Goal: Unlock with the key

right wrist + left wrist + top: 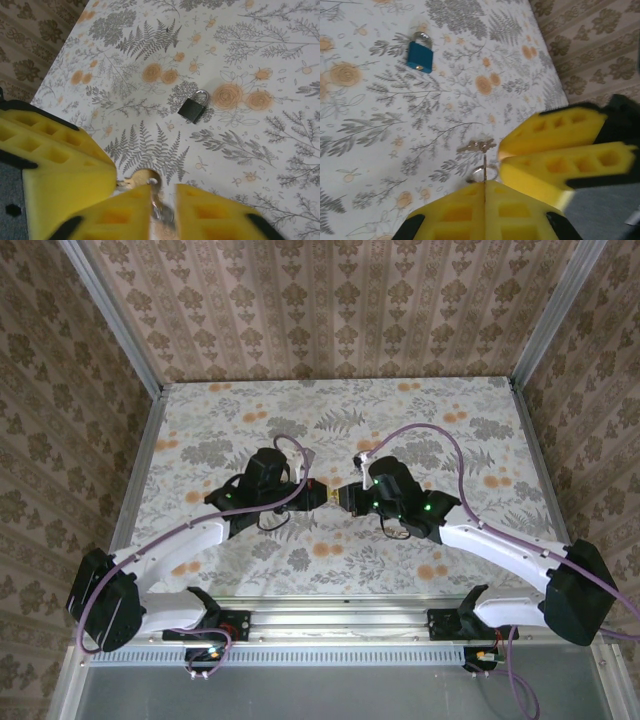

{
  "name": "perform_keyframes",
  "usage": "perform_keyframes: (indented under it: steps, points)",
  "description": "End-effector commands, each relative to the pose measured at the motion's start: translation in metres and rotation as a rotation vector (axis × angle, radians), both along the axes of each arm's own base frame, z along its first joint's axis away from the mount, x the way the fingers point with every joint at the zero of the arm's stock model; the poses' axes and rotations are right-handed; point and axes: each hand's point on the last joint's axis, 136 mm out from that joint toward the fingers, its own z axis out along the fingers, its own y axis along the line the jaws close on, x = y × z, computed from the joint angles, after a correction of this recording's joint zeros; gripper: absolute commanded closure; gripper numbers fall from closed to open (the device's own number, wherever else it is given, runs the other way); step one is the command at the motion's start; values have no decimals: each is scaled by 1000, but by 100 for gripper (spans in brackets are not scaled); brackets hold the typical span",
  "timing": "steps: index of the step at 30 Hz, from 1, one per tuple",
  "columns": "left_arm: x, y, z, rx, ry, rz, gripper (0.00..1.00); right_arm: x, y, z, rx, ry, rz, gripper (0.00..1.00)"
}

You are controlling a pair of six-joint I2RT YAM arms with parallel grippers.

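Now the left tool (pixel 485 192) pinches the key (pixel 476 146) tight. The right tool (pixel 162 192) is a little open; back it away slowly.

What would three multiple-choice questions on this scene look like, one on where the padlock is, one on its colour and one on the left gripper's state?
1. Where is the padlock?
A. Lying on the table, untouched
B. Hooked on the back wall
C. Resting on an arm's base

2. What colour is the padlock's body in the left wrist view?
A. Red
B. Blue
C. White

3. How is the left gripper?
A. Wide open and empty
B. Shut on the padlock
C. Shut on the key, pinching it tight

Answers:
1 A, it lies alone on the floral tabletop.
2 B, its body is plainly blue.
3 C, the yellow pads meet, with the key coming out from between them.
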Motion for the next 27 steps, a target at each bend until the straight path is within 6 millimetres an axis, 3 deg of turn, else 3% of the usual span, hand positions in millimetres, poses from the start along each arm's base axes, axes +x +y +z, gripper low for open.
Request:
perform_keyframes:
  steps: [1,4,8,15,20,24,27]
  points:
    - [4,8,-2,77,-29,-9,100,2,-23,2,5,8,-49,69]
    - [8,17,-1,110,-35,-13,100,4,-41,7,52,24,-67,65]
    - [12,21,10,109,-45,-51,100,3,-49,18,166,54,-29,64]
    - [1,2,39,0,-40,-225,100,-4,-30,45,384,102,133,52]
    - [-13,-11,58,-88,-46,-321,100,-10,-16,64,487,97,241,53]
    - [-20,-16,71,-122,-77,-361,100,-12,-10,70,514,103,284,58]
    - [-24,-19,77,-143,-88,-381,100,-13,-8,69,523,116,296,55]
